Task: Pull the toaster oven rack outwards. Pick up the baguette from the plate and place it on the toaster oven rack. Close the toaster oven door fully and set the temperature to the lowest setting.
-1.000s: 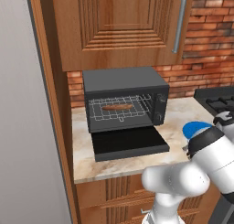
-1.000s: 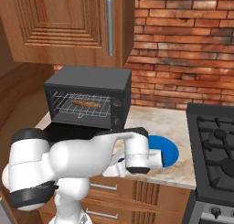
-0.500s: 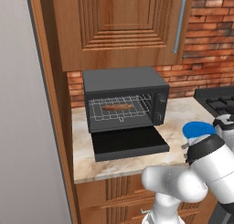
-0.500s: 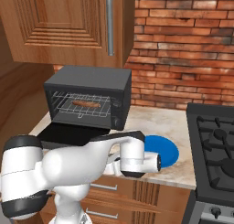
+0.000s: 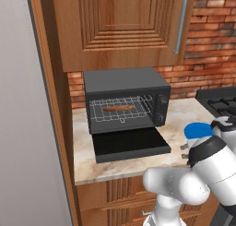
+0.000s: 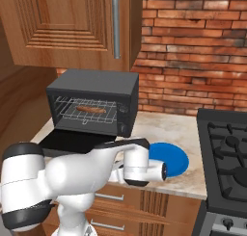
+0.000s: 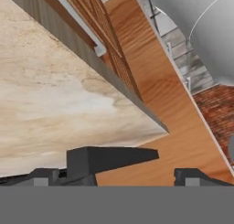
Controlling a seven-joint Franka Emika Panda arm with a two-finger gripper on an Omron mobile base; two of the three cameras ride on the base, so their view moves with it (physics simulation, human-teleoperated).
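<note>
Brown and slim, the baguette (image 5: 118,108) is lying on the toaster oven rack (image 5: 120,109) inside the dark grey toaster oven (image 5: 125,100), while the toaster oven door (image 5: 130,145) is hanging open, flat over the marble counter (image 5: 184,121). The blue plate (image 6: 169,159) is sitting bare to the oven's right. The gripper (image 7: 118,175) is hovering low at the counter's front edge, its fingers (image 7: 45,175) standing wide apart, gripping nothing.

Matt toaster oven (image 5: 124,84), marble counter (image 5: 184,114)
</note>
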